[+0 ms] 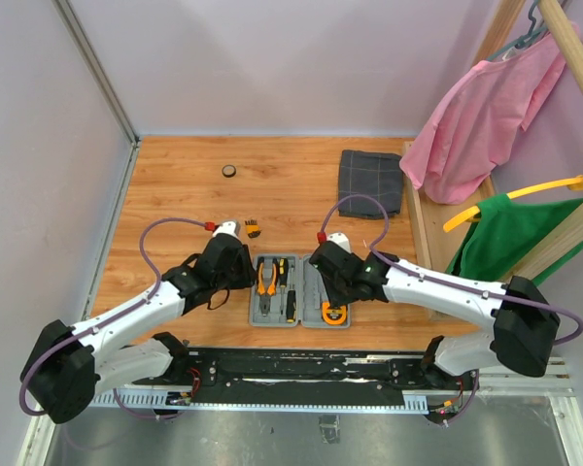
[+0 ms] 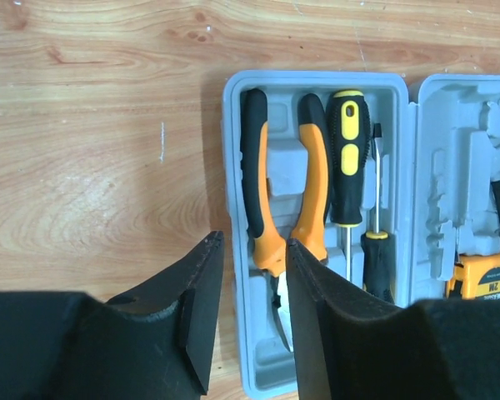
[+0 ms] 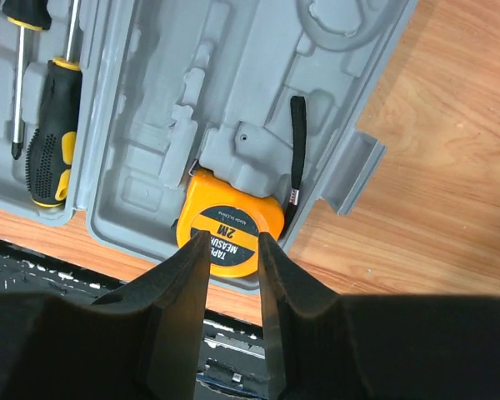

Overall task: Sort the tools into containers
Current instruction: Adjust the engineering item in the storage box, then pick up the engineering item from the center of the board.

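Right wrist view, writing: the tape measure reads "2M" and "TAPE MEASUR" on its round face. The last letters are hidden by a finger.
Tape measure, look: an orange-yellow, smooth plastic body with a black wrist strap running off its side.
Tape measure, place: it sits in a moulded recess at the near end of the case's right half.
Case: matte grey plastic with rounded corners and stepped recesses. It lies open and flat on the wooden table, between the two arms.
Left half: the pliers have curved orange-and-black handles. Beside them lies a large screwdriver with a yellow-and-black ribbed grip, then a smaller screwdriver pointing the other way.
Left gripper: its black fingers stand apart with nothing between them, above the pliers and the case's left wall.
Right gripper: its fingers are parted over the tape measure's face and are not around it. Whether they touch it cannot be told.
Loose: a small orange-and-black piece lies on the table just beyond the case.
Far side: a folded dark grey checked cloth.
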### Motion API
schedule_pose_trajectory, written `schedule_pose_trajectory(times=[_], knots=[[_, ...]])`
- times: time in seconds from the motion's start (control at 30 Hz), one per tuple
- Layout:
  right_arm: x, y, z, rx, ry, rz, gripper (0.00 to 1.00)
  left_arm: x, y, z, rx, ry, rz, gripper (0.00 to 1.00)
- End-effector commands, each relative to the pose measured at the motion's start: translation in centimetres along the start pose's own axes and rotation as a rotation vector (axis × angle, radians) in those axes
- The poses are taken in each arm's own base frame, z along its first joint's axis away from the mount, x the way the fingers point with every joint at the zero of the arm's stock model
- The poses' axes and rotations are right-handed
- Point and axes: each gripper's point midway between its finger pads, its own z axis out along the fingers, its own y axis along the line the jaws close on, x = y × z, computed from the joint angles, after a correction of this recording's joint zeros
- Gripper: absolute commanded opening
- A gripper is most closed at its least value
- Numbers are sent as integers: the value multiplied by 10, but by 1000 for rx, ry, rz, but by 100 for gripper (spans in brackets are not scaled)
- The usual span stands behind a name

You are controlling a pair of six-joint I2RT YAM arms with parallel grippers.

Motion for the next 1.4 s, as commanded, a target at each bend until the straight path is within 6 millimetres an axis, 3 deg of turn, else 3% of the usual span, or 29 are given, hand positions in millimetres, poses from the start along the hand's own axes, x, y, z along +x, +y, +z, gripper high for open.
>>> schedule_pose_trajectory(times=[0.0,0.5,0.67,0.87,0.97,1.1,1.37], knots=[[13,-3,6,-6,76,-7,30,-19,0,-7,-30,-56,14,41],[50,-6,29,17,225,-27,29,-54,21,-9,-91,-109,-21,44],[70,-12,33,29,287,-31,28,-64,29,-9,-110,-119,-59,55],[106,-25,42,56,392,-34,27,-81,33,-7,-113,-150,-116,62],[114,-26,43,48,407,-31,27,-88,32,-5,-117,-163,-125,65],[89,-20,33,10,311,-42,32,-100,33,-2,-147,-184,-122,73],[-11,5,-21,-110,-43,-106,43,-141,33,4,-202,-253,-115,80]])
